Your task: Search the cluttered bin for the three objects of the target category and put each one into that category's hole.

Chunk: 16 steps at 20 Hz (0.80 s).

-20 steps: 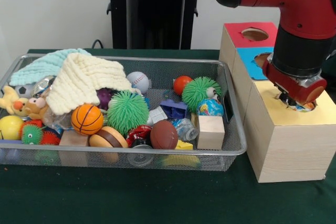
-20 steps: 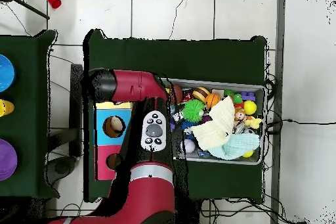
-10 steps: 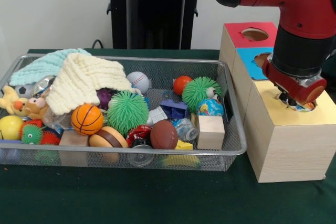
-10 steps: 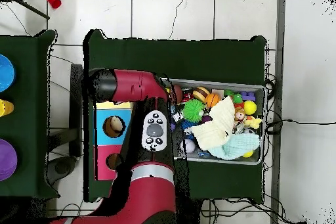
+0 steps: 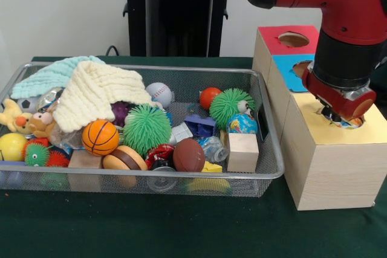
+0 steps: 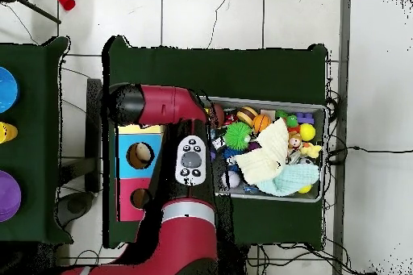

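Observation:
My gripper point(image 5: 340, 119) is down at the round hole in the yellow card surround point(image 5: 363, 134) on top of the largest pale wood box point(image 5: 326, 173). A bit of a white bundle with bright spots point(image 5: 353, 124) shows in the hole right beside the gripper; I cannot tell whether it is held. The wire mesh bin point(image 5: 275, 149) stands to the left of the boxes, full of toys. No other spotted bundle shows in it. In the overhead view the red arm point(image 6: 169, 110) covers the yellow hole and the gripper.
The blue-surround box point(image 5: 289, 77) and the red-surround box point(image 5: 275, 41) stand behind the yellow one. In the bin lie a cream knitted cloth point(image 5: 97, 92), a globe ball point(image 5: 242, 124), a green spiky ball point(image 5: 146, 128), a basketball point(image 5: 100, 137) and a wood block point(image 5: 243, 152).

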{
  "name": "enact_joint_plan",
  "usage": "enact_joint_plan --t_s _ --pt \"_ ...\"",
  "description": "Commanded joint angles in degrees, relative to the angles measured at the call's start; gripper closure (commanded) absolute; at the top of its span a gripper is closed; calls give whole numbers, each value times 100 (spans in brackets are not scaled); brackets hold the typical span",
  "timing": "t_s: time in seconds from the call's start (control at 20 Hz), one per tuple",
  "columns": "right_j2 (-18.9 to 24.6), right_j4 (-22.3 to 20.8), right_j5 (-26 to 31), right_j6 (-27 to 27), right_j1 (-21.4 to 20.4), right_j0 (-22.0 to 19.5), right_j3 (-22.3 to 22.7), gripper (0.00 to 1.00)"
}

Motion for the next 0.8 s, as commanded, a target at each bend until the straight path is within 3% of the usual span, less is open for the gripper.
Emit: enact_joint_plan --t_s 0.05,0.8 --pt "-39 -317 644 -463 -360 -565 -94 100" --pt "75 -412 1257 -601 -377 -621 -485 100"
